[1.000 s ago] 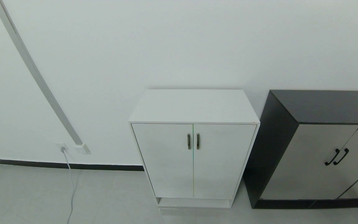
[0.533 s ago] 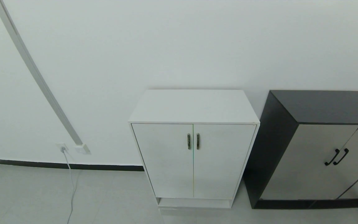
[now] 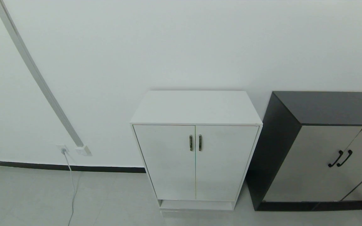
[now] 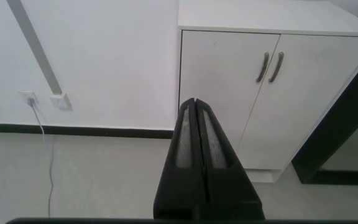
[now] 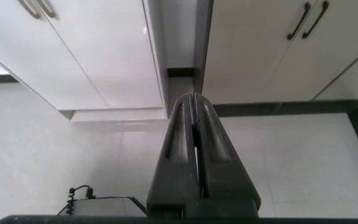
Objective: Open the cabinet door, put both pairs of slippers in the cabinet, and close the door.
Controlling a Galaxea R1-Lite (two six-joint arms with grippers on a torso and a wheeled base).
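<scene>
A white two-door cabinet [image 3: 195,147] stands against the wall with both doors closed; its two dark handles [image 3: 195,142] meet at the middle seam. In the left wrist view my left gripper [image 4: 195,107] is shut with nothing in it, some way in front of the white cabinet [image 4: 272,93] and its handles [image 4: 270,66]. My right gripper [image 5: 195,102] is shut and empty, low over the floor near the gap between the white cabinet [image 5: 86,56] and the dark one.
A black cabinet with grey doors [image 3: 322,147] stands close on the right of the white one; its handles [image 5: 309,20] appear in the right wrist view. A wall socket with a hanging cable [image 3: 64,150] is at the left. Grey tiled floor [image 3: 74,201] lies in front.
</scene>
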